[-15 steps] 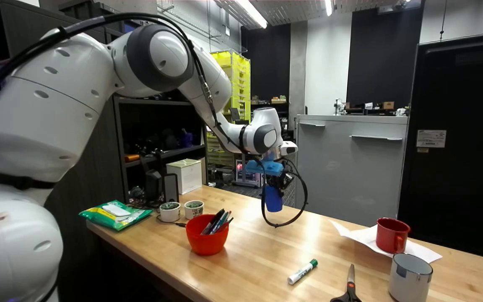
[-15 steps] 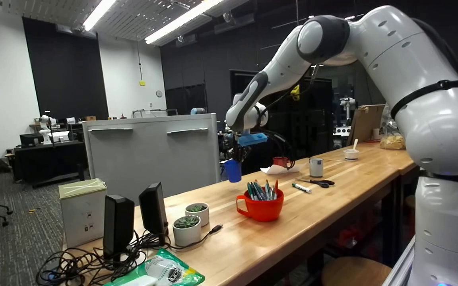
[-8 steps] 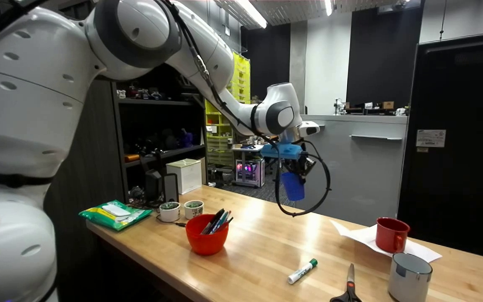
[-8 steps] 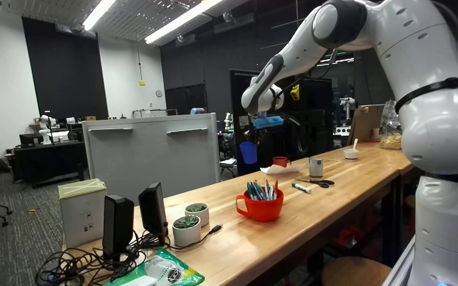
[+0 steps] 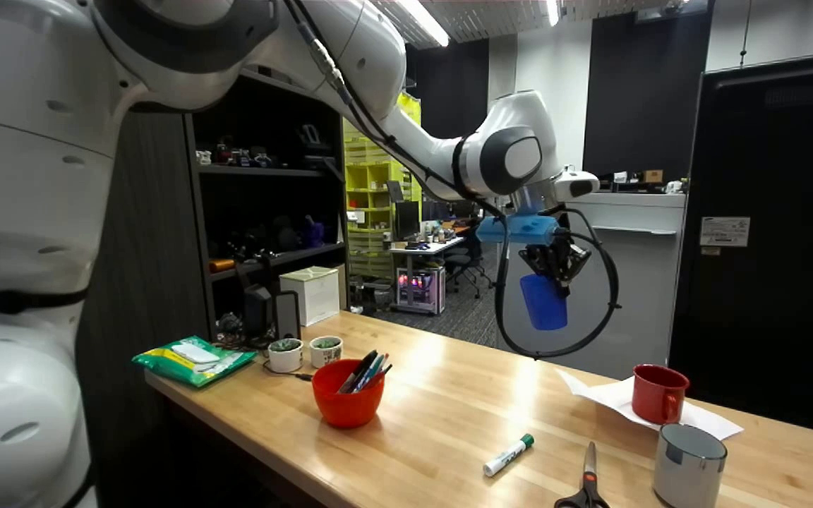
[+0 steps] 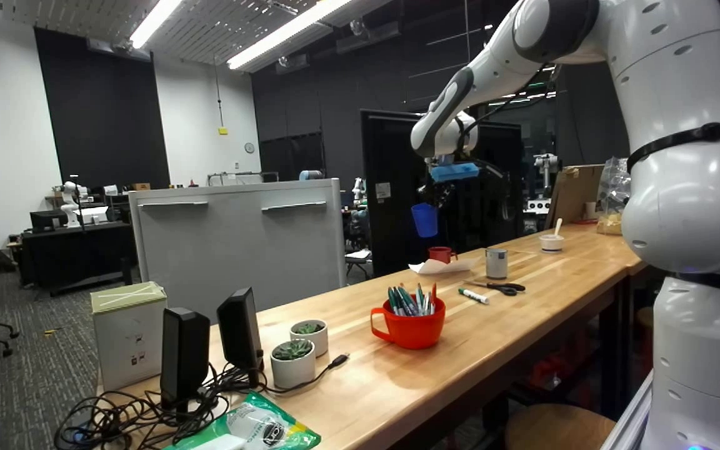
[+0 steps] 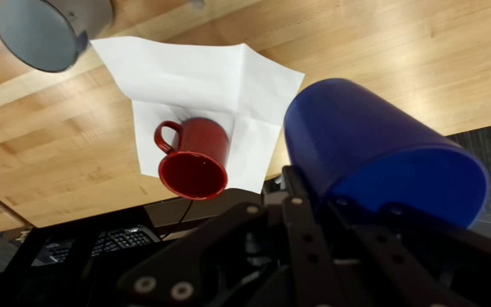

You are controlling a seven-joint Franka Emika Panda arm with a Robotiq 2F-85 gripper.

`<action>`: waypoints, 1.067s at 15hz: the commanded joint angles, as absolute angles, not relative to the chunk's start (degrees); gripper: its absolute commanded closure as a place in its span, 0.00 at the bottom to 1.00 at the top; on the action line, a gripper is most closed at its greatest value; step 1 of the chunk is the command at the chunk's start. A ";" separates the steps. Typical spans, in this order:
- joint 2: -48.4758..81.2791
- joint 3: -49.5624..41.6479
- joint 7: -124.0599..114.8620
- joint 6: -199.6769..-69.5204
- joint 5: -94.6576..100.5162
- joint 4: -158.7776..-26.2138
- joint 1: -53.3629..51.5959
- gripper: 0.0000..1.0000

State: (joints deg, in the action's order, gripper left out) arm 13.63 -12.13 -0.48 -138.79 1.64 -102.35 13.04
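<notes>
Blue tapered plastic cup [image 5: 545,302]: held in the air, leaning, its base well apart from the pale wooden table [image 5: 442,430]; whether it hangs over the wood or just past the far edge, I cannot tell.
Black two-finger gripper [image 7: 313,192]: pinched closed on the cup's wall at the rim, one finger against the outside and the other seemingly inside the mouth.
Cup's inside: bare blue wall where it shows (the bottom is out of sight, so I cannot say whether anything lies in it).
Glossy red handled mug [image 5: 659,395]: stands on a creased white paper sheet [image 7: 186,76], right of the cup and nearer in an exterior view, apart from it.
Near side: a shiny grey cylindrical vessel [image 5: 689,471] at the right, then black-handled scissors [image 5: 591,481] and a green-capped white marker [image 5: 509,456]; at the left, an orange-red plastic bowl-shaped mug [image 5: 347,403] holds pens [image 5: 370,374].
Step in hand: carrying, as I judge it; the cup is gripped and clear of the table, not set down.
Next move: calls, I judge, for a steady pinch and smooth wrist, because a one-wall hold could let the cup swing.
</notes>
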 commanded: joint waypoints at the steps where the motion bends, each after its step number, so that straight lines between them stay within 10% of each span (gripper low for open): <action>1: 13.28 -12.22 -0.28 -138.39 1.55 -102.38 13.46 0.94; 16: 19.04 -15.36 -2.30 -133.80 0.40 -95.17 17.84 0.99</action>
State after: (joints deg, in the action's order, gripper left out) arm 16.81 -14.23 -1.74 -137.44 0.91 -99.36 16.44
